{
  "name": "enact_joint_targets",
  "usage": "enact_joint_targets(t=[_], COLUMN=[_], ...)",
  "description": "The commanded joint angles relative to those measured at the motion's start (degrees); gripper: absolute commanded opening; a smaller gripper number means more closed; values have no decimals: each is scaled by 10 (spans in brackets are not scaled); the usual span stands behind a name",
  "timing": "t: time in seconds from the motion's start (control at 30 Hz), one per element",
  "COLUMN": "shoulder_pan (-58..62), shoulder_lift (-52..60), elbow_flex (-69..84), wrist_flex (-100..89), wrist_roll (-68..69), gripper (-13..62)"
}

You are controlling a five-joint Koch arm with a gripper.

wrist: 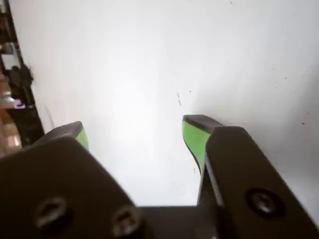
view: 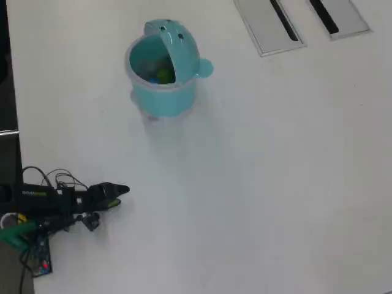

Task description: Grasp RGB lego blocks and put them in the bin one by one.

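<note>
Currently arm sits low at near-left of the overhead view, stretched flat, gripper pointing right. Wrist view: gripper jaws spread wide, green pads showing, nothing between them, only bare white table below. Bin stands well apart, far and right of the gripper, lid flipped up. Coloured bits inside, too blurred to tell which blocks.

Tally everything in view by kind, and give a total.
Teal bin with lid flipped up: 1
Lego blocks lying on the table: 0 (something yellow-green shows inside the bin, number cannot be told)
Grey panels: 2
Robot arm with green-padded pincer, empty: 1
Total: 4
</note>
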Motion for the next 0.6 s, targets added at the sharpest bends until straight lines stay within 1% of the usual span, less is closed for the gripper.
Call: enact_joint_targets(t=[0.0,0.57], shoulder_pan=[-2,-6], shoulder_lift=[23,24], elbow_flex=[41,41], wrist_flex=[27,30], wrist_roll=[-4,1], gripper=[354,345])
